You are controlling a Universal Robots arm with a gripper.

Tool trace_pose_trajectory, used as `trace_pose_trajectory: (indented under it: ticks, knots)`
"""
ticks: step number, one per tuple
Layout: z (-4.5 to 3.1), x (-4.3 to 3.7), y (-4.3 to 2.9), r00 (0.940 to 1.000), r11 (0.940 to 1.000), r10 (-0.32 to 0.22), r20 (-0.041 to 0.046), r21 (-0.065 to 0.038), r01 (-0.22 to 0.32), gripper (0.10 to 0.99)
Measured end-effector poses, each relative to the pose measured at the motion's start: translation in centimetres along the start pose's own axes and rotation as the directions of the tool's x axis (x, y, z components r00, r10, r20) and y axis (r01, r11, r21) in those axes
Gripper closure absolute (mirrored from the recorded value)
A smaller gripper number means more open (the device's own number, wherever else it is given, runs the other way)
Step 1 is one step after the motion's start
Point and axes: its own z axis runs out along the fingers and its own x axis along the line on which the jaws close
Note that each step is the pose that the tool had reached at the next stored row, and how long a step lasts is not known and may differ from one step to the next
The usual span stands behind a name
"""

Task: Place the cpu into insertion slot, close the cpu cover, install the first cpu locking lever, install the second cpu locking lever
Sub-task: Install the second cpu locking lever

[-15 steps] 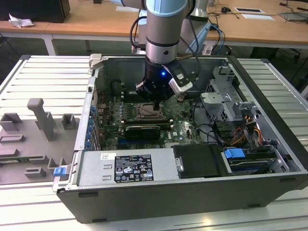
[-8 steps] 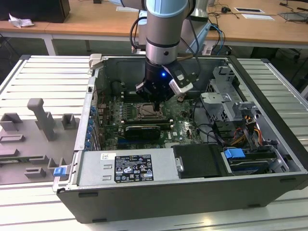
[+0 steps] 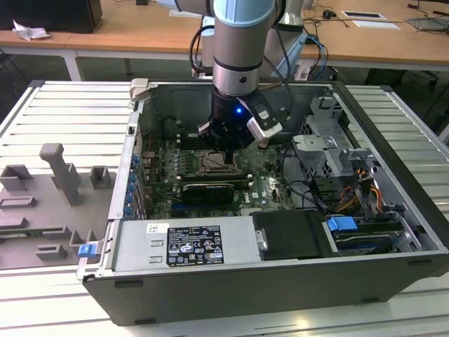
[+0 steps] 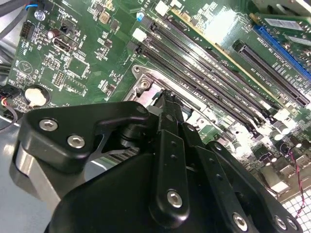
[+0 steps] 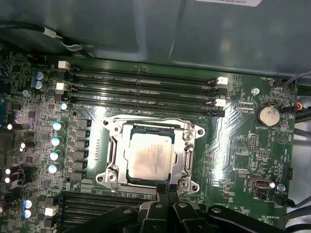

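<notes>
We see the cpu (image 5: 148, 157), a pale silver-grey square, lying flat in the insertion slot (image 5: 127, 167) on the green motherboard (image 5: 238, 145). The cpu cover (image 5: 187, 155), a silver metal frame, lies closed around it, beside the memory slots.

computer case (image 3: 210, 281) on slatted table (image 3: 63, 112)

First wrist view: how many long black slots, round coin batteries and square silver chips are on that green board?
Long black slots: 8
Coin battery: 1
Square silver chip, the cpu: 1
Total: 10
</notes>
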Motion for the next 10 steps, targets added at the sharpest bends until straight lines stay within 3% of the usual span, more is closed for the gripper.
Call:
trace_pose_trajectory:
  ticks: [5, 10]
  knots:
    - [-0.01, 0.03, -0.31, 1.0, 1.0, 0.0, 0.0, 0.0, 0.0, 0.98]
    - [-1.11, 0.03, -0.43, 1.0, 1.0, 0.0, 0.0001, 0.0, 0.0, 0.98]
